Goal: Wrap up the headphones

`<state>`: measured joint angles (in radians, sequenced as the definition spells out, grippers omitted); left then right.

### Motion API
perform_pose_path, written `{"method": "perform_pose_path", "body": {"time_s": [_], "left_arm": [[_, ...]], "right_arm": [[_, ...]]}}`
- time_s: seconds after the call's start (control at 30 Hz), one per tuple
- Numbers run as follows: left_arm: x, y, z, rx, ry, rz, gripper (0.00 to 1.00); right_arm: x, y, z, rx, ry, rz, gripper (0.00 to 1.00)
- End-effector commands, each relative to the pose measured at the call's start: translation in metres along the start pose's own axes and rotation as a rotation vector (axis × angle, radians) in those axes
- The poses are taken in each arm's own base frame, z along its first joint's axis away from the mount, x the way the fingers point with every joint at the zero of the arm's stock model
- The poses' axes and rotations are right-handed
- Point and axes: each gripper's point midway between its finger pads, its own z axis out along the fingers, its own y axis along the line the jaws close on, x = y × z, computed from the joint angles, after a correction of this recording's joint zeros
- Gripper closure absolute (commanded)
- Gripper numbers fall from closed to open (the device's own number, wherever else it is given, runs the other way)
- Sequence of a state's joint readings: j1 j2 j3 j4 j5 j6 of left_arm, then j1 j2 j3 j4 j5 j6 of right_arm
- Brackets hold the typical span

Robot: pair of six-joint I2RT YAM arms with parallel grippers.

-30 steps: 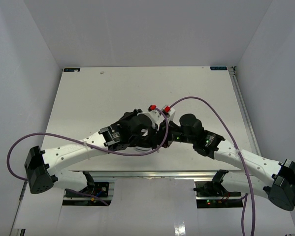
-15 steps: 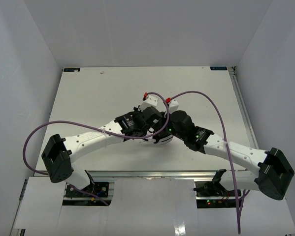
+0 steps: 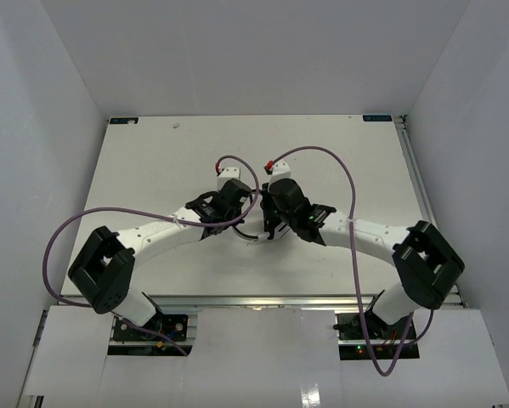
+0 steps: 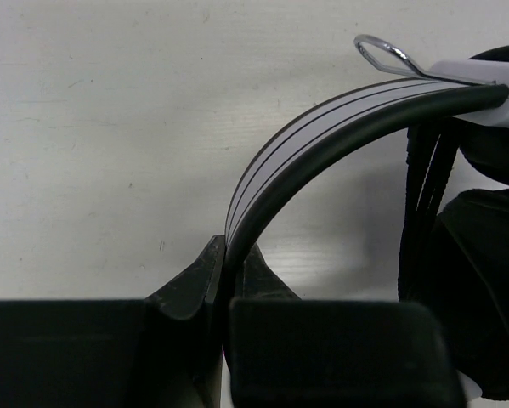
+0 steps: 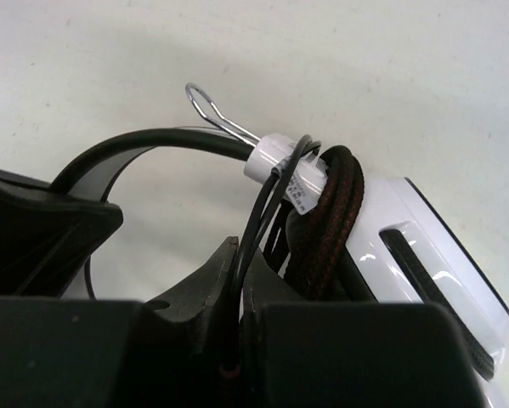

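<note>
Moved: right arm shifting toward 12 o'clock vs earlier, wrists now meeting mid-table.
L fingers: left gripper (image 4: 227,255) clamping tight on headband (image 4: 322,110).
R fingers: right gripper (image 5: 237,255) pinching thin cord (image 5: 267,191), closed on it.
Headphones (image 3: 258,231): sitting betw. grippers, centre of table (image 3: 152,161).

Around the middle of the desk (image 3: 135,170) the headphones (image 3: 256,235) lie between the left hand (image 4: 227,285), clamping their headband (image 4: 322,110) on the left, and the right hand (image 5: 237,263), clamping their cord (image 5: 256,223) on the right, apparently mostly hidden under both.
</note>
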<state>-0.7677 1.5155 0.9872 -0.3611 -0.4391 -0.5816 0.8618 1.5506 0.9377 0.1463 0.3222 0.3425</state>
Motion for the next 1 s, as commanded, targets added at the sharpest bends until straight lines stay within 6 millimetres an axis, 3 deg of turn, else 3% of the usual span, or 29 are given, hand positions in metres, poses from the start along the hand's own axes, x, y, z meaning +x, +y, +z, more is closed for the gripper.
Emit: {"method": "perform_pose_path", "body": {"time_s": [0.0, 0.13, 0.23, 0.37, 0.47, 0.57, 0.97], "left_arm": [[-0.035, -0.021, 0.014, 0.135, -0.089, -0.221, 0.97], [-0.026, -0.002, 0.04, 0.103, -0.049, -0.306, 0.93], [-0.02, 0.004, 0.056, 0.117, -0.013, -0.344, 0.88], [-0.024, 0.009, 0.06, 0.113, -0.028, -0.318, 0.64], [-0.027, 0.018, 0.057, 0.078, -0.046, -0.309, 0.52], [-0.033, 0.022, 0.052, 0.067, -0.068, -0.31, 0.46], [-0.045, 0.03, 0.041, 0.032, -0.105, -0.306, 0.43]], "right_arm": [[-0.026, -0.008, 0.031, -0.008, -0.058, -0.068, 0.86], [-0.021, -0.008, 0.061, -0.015, -0.034, -0.098, 0.85], [-0.028, -0.007, 0.079, -0.017, -0.038, -0.117, 0.84], [-0.021, -0.009, 0.098, -0.008, -0.014, -0.141, 0.81], [-0.023, -0.007, 0.1, -0.015, -0.02, -0.141, 0.78], [-0.025, -0.002, 0.1, -0.038, -0.025, -0.136, 0.77], [-0.028, -0.005, 0.095, -0.003, -0.012, -0.131, 0.72]]}}
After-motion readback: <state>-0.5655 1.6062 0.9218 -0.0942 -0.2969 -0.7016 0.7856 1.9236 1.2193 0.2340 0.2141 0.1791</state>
